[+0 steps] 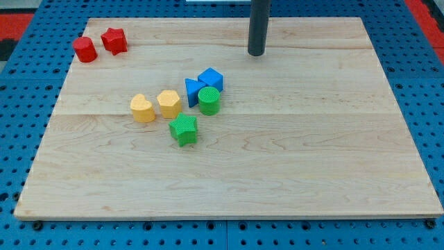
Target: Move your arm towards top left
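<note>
My tip [257,53] is the lower end of a dark rod that comes down from the view's top, right of centre. It touches no block. The nearest blocks lie below and to its left: a blue cube [211,78], a blue block [193,91] and a green cylinder [209,101] packed together. A yellow hexagon block [168,103] and a yellow heart-like block [142,108] sit further left. A green star-like block [184,130] lies below them. A red cylinder [84,49] and a red star block [114,41] sit at the board's top left corner.
The blocks rest on a wooden board [312,153] that lies on a blue perforated surface [21,125]. A red strip [427,10] shows at the view's top right corner.
</note>
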